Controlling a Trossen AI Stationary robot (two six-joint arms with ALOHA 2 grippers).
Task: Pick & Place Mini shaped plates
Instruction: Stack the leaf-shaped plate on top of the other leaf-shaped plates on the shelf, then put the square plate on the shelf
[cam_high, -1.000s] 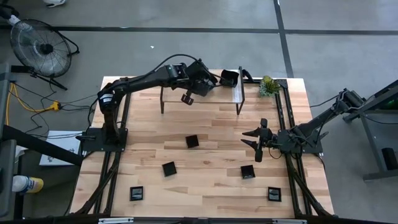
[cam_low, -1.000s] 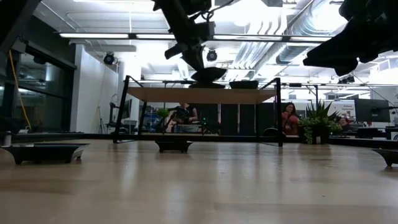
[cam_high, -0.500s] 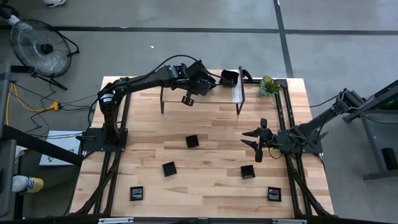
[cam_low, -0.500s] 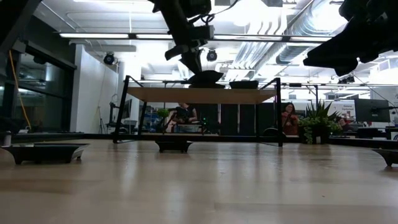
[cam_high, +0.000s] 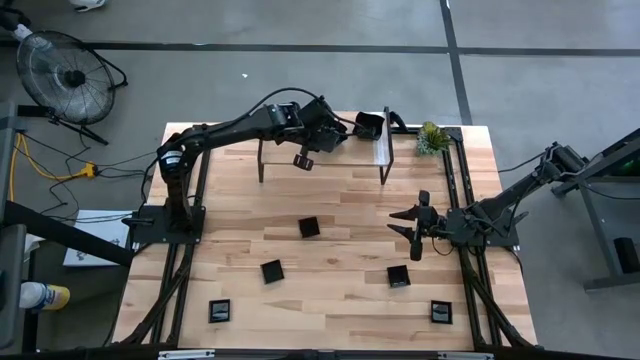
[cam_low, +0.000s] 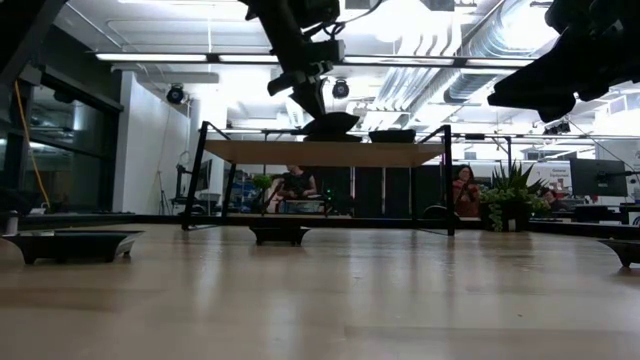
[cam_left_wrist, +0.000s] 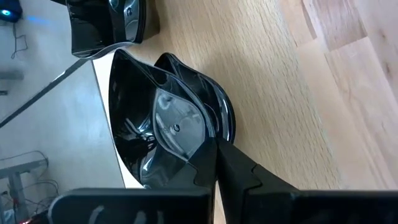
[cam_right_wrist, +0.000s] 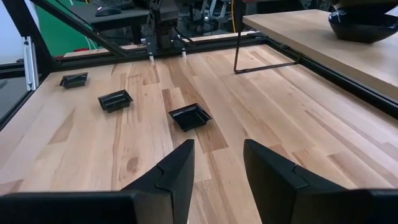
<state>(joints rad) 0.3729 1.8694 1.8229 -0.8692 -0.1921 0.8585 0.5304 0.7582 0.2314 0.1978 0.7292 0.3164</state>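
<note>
Little changed: we kept the left tool (cam_left_wrist: 214, 146) pinching a stacked plate (cam_left_wrist: 171, 121) on the shelf (cam_high: 320, 150); right tool (cam_right_wrist: 217, 163) stayed spread.

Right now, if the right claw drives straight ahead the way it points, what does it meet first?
Probably the square black mini plate lying dead ahead on the table. The right claw stands open with nothing between; depth is uncertain.
</note>
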